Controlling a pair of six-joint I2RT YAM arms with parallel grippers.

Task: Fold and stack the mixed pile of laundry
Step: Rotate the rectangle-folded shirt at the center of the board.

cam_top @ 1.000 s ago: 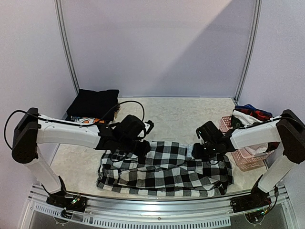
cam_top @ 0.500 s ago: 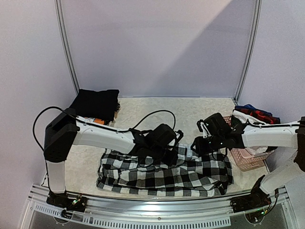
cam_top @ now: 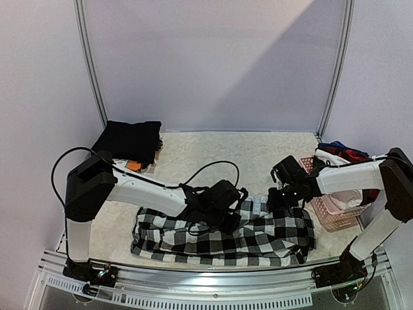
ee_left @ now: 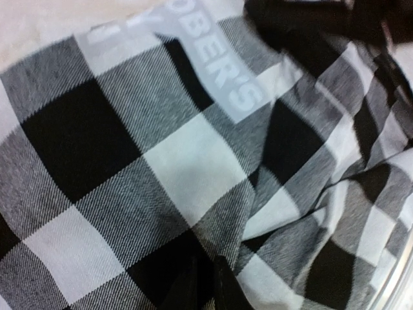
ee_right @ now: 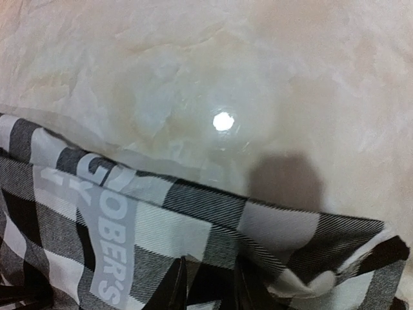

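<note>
Left fingers (ee_left: 191, 290) clamp & part-open right fingers (ee_right: 175, 287) are at rumpled blk/wht checked garment (cam_top: 193, 244) w/ grey lettered band (ee_left: 226, 81).

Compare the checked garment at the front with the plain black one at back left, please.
The checked garment is black-and-white squares; the black garment is plain. The checked one lies spread and wrinkled near the front; the black one is a compact block at the far left. Only the checked one has the left gripper and right gripper at it. Both are cloth.
</note>
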